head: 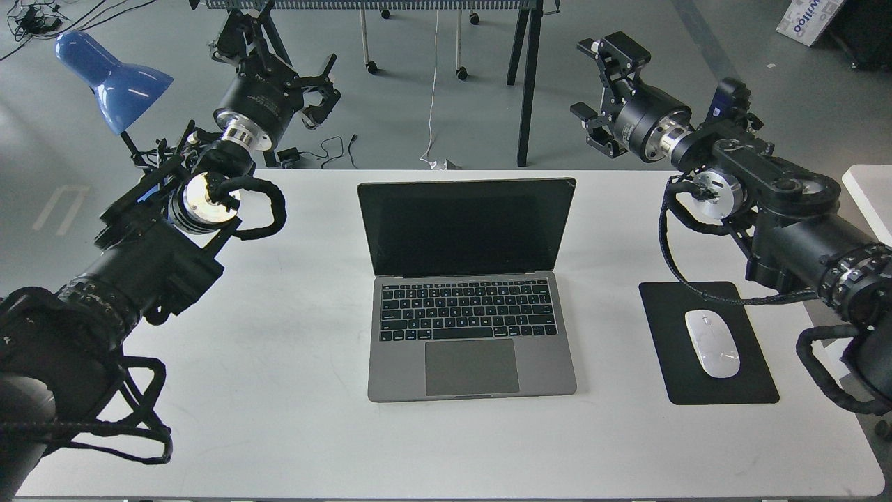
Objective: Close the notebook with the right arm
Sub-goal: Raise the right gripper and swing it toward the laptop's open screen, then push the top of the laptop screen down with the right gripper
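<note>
open notebook [468, 293] mid-counter [293, 432], right hand [601, 94] up behind its far right corner.

the right hand's fingers are spread and hold nothing; the left hand [317, 87] hovers off the far left, its fingers seemingly apart too. the lid looks thin, stiff and smooth on a firm hinge, the glass screen fragile, so i'd push gently on the lid's top edge from behind, not pinch it, letting the heavy base stay put.
</note>
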